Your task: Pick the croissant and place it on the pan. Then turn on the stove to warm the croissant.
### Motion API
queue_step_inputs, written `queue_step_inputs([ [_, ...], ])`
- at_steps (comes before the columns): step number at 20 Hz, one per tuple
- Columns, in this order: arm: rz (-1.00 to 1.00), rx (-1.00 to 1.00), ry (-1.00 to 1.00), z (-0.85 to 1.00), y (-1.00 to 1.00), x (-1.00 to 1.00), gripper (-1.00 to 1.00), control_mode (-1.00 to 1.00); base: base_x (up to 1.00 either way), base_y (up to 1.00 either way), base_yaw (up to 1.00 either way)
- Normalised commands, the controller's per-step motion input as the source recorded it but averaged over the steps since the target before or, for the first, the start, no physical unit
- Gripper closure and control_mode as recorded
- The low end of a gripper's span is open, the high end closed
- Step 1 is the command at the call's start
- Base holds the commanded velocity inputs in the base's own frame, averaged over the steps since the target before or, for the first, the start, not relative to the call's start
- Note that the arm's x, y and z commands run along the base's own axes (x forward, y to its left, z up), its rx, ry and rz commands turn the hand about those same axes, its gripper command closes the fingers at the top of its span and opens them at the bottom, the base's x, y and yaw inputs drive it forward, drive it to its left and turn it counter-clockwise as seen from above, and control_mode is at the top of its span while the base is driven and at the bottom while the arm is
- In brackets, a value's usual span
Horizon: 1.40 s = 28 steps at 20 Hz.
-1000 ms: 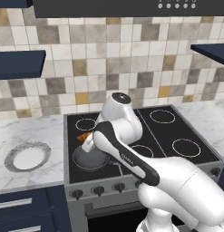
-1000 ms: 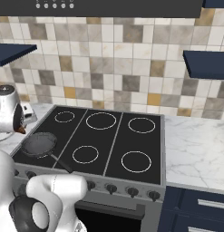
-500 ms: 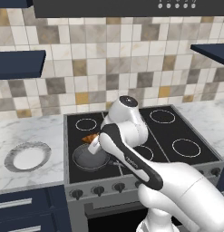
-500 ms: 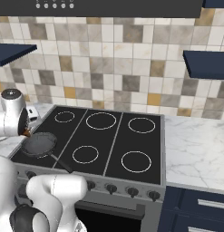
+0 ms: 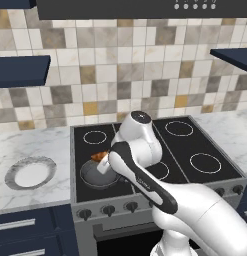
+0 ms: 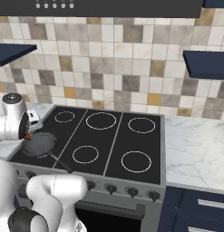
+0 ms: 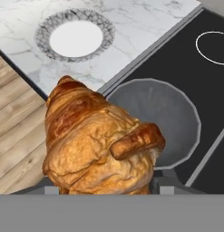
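Note:
The brown-orange croissant (image 7: 95, 140) hangs in my gripper (image 5: 103, 162), which is shut on it; in the hand view it hides the fingertips. In the left base view the croissant (image 5: 99, 157) shows as a small orange wedge just above the far rim of the round dark grey pan (image 5: 97, 175). The pan (image 7: 163, 118) sits on the front left burner of the black stove (image 5: 195, 145), its thin black handle (image 6: 61, 163) pointing toward the front edge. In the right base view the pan (image 6: 38, 143) lies beside my hand, and an orange speck of croissant (image 6: 27, 136) peeks out.
A round white-and-grey plate (image 5: 29, 173) rests on the marble counter left of the stove. A row of dark knobs (image 5: 107, 210) runs along the steel front. Blue shelves (image 5: 22, 70) hang on the tiled wall. Wood floor (image 7: 13, 122) shows below the counter edge.
My hand has carried the croissant rightward from the counter side to over the pan's rim. The pan and plate have stayed put.

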Motion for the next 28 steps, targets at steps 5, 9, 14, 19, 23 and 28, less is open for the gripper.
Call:
queue_step_inputs([
  [5, -0.02, 0.0, 0.05, -0.21, 0.0, 0.1, 1.0, -1.0, 0.0, 0.0, 0.0],
  [9, -0.01, 0.0, 0.03, -0.25, 0.0, 0.16, 1.0, -1.0, 0.0, 0.0, 0.0],
  [14, -0.02, -0.01, 0.03, -0.24, 0.0, 0.17, 1.0, -1.0, 0.0, 0.0, 0.0],
  [19, -0.03, -0.03, 0.03, -0.24, 0.0, 0.23, 1.0, -1.0, 0.0, 0.0, 0.0],
  [23, -0.02, -0.02, 0.04, -0.21, 0.0, 0.25, 1.0, -1.0, 0.0, 0.0, 0.0],
  [28, -0.01, -0.01, 0.04, -0.16, 0.0, 0.25, 1.0, -1.0, 0.0, 0.0, 0.0],
])
